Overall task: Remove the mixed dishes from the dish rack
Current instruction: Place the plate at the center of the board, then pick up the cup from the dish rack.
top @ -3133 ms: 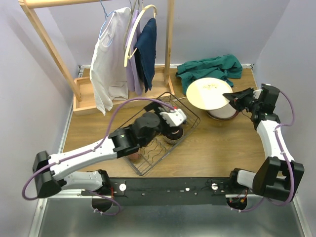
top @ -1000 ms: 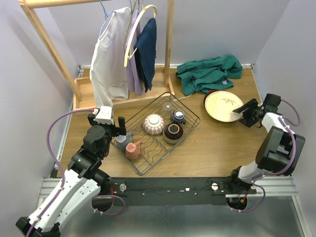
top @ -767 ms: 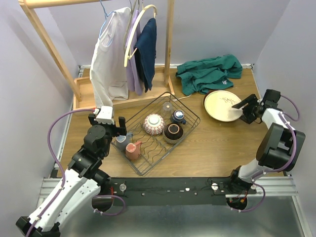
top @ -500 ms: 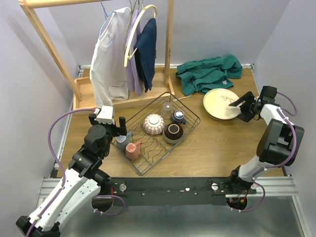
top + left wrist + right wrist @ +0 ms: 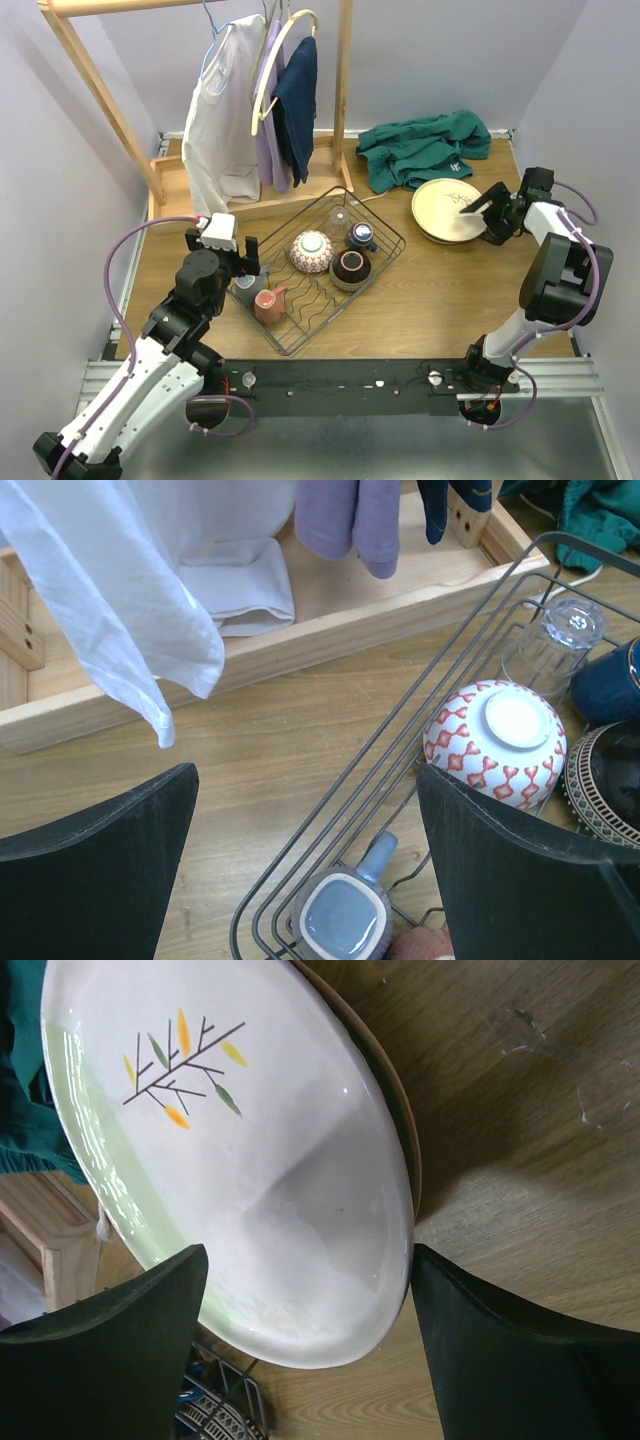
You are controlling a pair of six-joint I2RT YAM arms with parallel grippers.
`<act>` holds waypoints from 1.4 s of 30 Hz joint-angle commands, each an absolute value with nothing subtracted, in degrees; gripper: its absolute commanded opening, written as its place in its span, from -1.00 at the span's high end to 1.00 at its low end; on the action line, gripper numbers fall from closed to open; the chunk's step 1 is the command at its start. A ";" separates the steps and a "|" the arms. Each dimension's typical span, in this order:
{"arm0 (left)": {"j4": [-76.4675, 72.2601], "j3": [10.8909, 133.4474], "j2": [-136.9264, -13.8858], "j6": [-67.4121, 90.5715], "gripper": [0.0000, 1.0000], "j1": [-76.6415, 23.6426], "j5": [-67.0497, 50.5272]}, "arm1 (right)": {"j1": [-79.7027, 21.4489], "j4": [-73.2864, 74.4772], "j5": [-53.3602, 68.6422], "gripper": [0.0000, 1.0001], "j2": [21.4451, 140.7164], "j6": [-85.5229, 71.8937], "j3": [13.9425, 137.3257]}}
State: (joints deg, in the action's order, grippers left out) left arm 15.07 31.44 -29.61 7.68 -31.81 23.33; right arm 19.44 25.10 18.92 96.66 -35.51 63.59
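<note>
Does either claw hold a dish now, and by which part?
Nothing is held: the left claw is open over the dish rack, the right claw open at the plate.

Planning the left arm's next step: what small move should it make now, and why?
Probably lower the left gripper onto the grey cup: its jaws stand open, and the cup sits upside down in the dish rack below them, ungrasped.
</note>
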 commanded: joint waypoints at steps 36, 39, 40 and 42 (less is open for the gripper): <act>58.97 55.82 -55.55 34.80 -0.90 -31.73 0.53 | 17.32 23.47 21.00 -1.00 62.49 -34.36 43.07; 59.15 53.88 -55.81 37.25 -0.79 -32.17 0.70 | 16.79 22.94 21.36 -1.00 62.49 -34.36 42.72; 58.98 53.44 -55.81 37.70 -0.77 -32.34 0.88 | 16.61 22.77 21.44 -1.00 62.58 -34.37 42.63; 58.01 52.39 -55.99 39.02 -0.64 -33.13 1.40 | 16.17 22.15 21.97 -1.00 62.93 -34.45 42.19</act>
